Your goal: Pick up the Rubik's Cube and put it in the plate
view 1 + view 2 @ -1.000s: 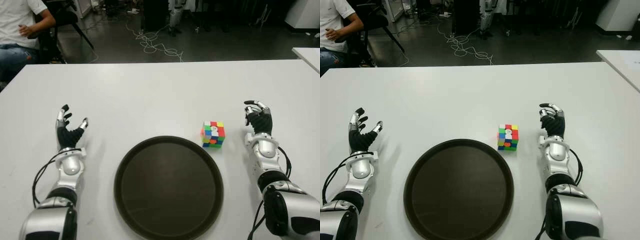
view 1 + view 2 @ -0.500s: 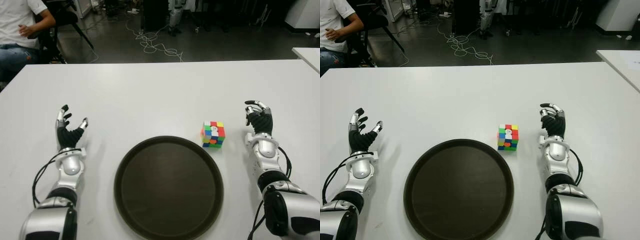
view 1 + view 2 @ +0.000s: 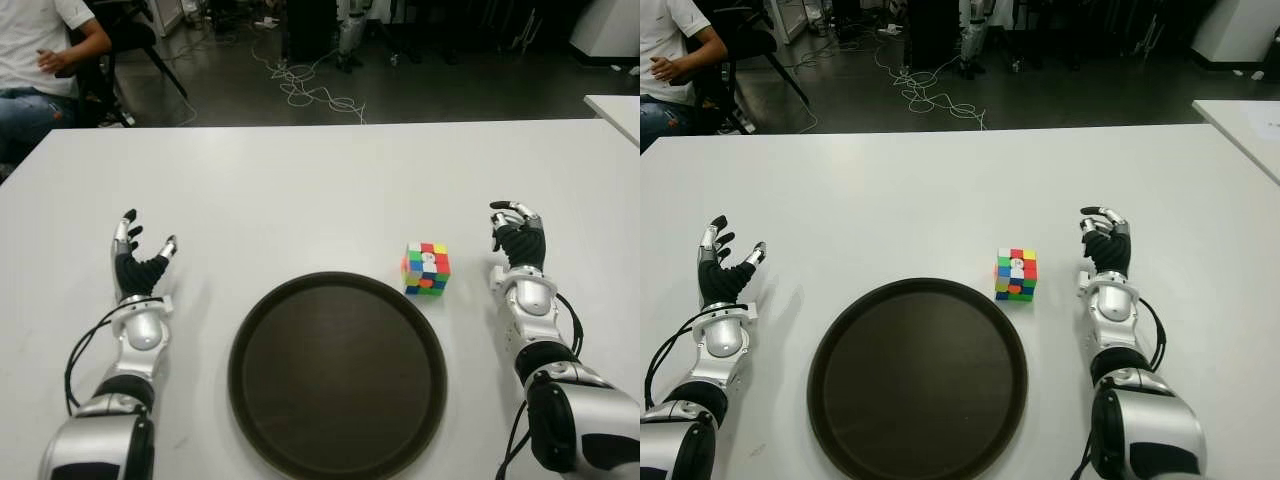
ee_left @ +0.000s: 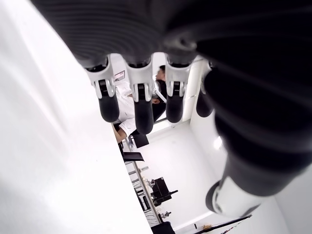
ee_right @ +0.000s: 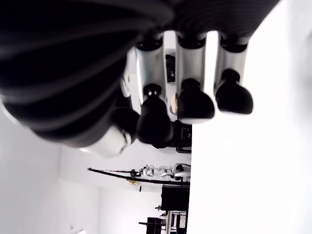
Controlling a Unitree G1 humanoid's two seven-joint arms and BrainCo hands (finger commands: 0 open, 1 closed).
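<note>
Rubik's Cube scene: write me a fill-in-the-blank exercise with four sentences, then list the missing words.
1. The Rubik's Cube sits on the white table, just outside the rim of the ____.
2. The hand nearest the cube is the robot's ____ hand.
3. The left hand and right hand both hold ____.
4. The dark round plate has ____ lying in it.

Missing words: plate; right; nothing; nothing
</note>
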